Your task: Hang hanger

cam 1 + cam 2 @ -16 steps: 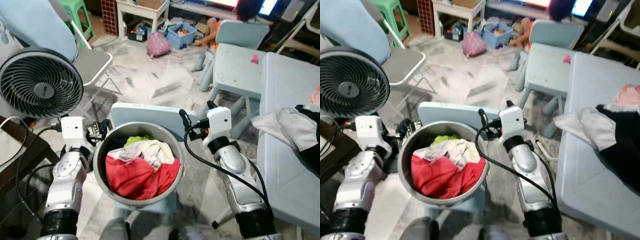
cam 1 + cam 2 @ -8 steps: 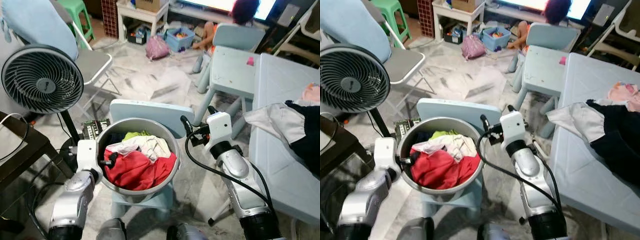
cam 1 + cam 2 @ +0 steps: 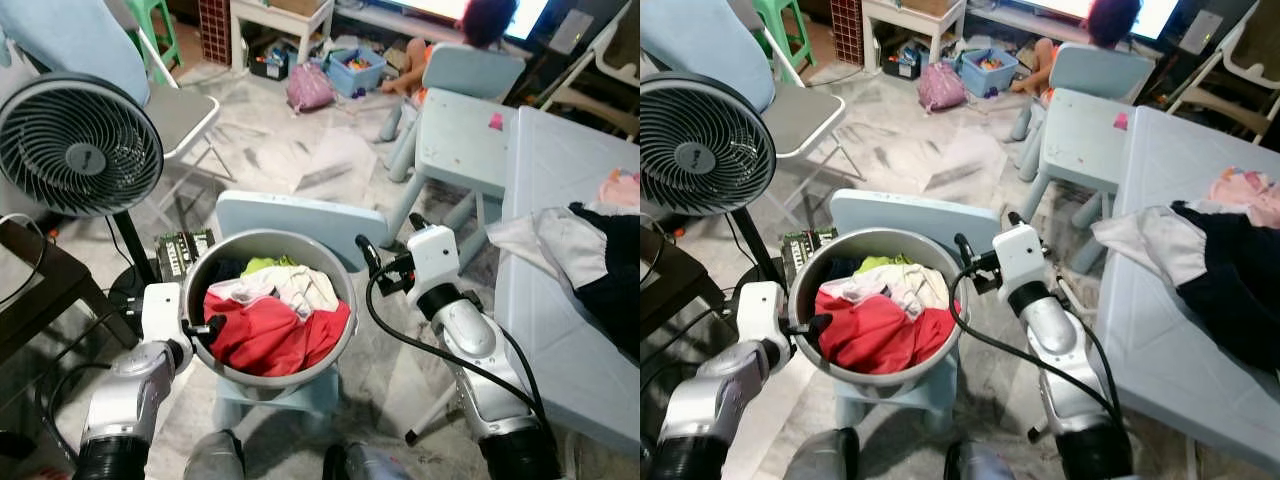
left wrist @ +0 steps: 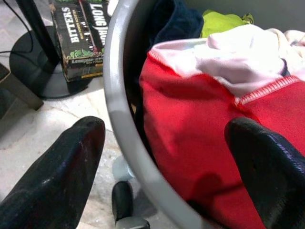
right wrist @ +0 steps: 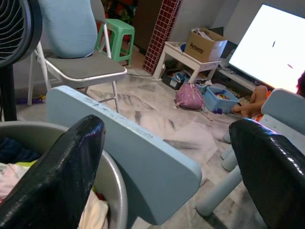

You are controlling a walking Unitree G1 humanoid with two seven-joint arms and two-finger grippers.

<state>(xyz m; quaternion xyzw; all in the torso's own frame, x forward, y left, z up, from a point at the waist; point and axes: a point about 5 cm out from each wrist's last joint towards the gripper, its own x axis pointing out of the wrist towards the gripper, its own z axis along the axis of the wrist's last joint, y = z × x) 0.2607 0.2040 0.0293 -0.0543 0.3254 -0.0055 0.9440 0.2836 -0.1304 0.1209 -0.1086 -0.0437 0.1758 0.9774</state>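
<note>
Black, long fingers of the left gripper [image 4: 157, 157] are seen spread wide astride the rim of a grey metal basin [image 3: 232, 362], one finger [image 4: 52, 176] outside the wall, the other [image 4: 271, 167] over the laundry inside; nothing is clamped. Red cloth [image 3: 270, 335] with stitched hems is heaped in the basin, with white cloth [image 3: 285, 288] and a scrap of yellow-green [image 3: 262, 265] above it. The left arm is bent, its white wrist block close beside the basin's left wall. The right gripper [image 3: 385, 262] is held just right of the basin, fingers wide apart and empty, pointed toward the pale blue chair back [image 3: 300, 215] behind the basin. The basin is set on a small pale blue chair. Marbled grey floor tiles [image 3: 290, 150] are noted throughout. A black standing fan [image 3: 80, 145] is placed to the left, a printed box [image 3: 180, 250] by its base. A pale blue table [image 3: 560, 330] with dark and white garments [image 3: 590, 250] lies to the right. No hanger can be made out.
</note>
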